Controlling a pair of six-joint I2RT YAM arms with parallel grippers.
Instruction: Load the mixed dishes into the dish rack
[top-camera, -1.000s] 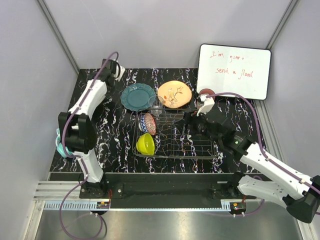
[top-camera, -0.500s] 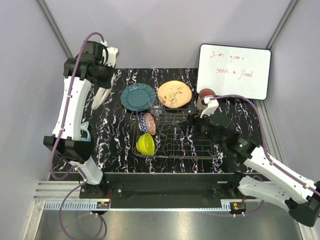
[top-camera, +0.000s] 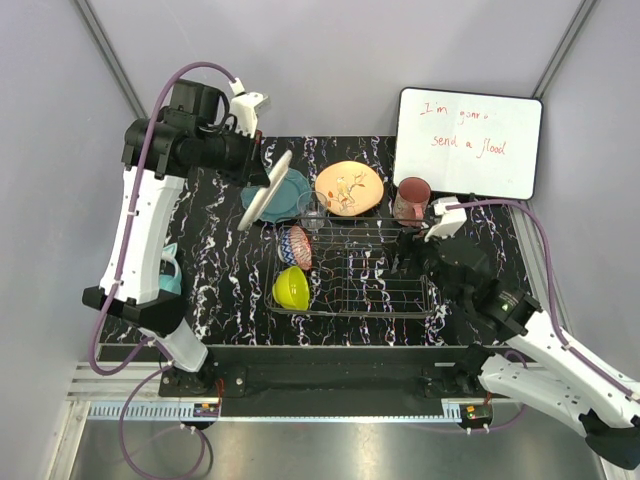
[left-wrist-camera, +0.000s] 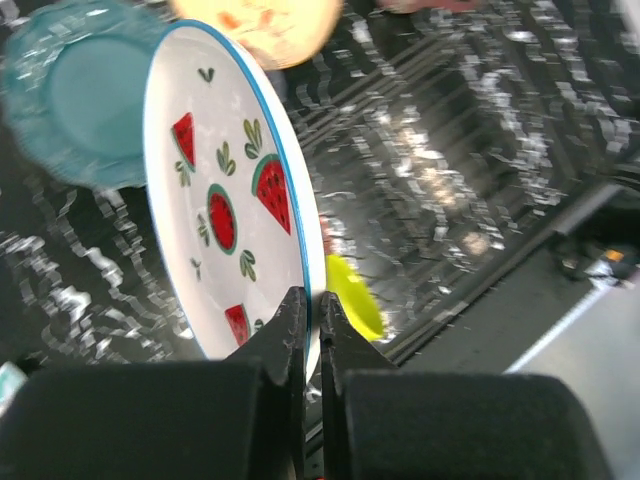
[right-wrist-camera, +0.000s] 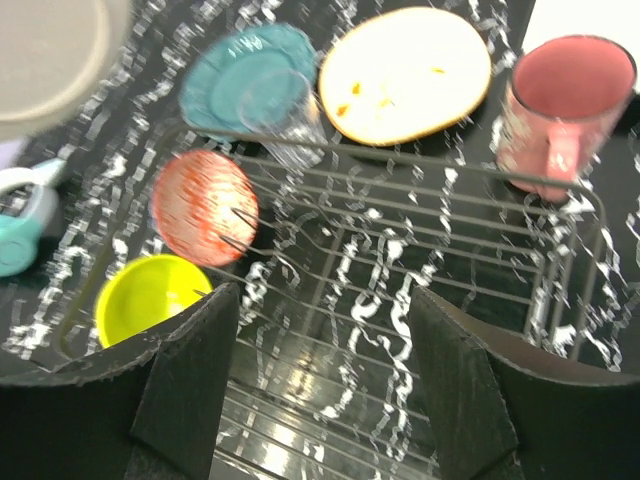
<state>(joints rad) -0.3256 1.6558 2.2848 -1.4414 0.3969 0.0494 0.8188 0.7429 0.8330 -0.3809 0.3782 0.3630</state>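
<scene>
Tabletop (top-camera: 225, 272): black marble, carrying dish rack (top-camera: 372, 272).
Left fingers (left-wrist-camera: 288, 338): clamped on rim of white plate (left-wrist-camera: 225, 200).
Right fingers (right-wrist-camera: 190, 380): wide apart, empty.

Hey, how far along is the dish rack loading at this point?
Done: the small red-patterned bowl and the yellow-green bowl sit in the dish rack. In hand: the left end effector grips the white watermelon-print plate by its rim, in the air. Left: teal plate, orange plate, clear glass and reddish-brown cup, all outside the rack. The right end effector hovers open over it.
</scene>
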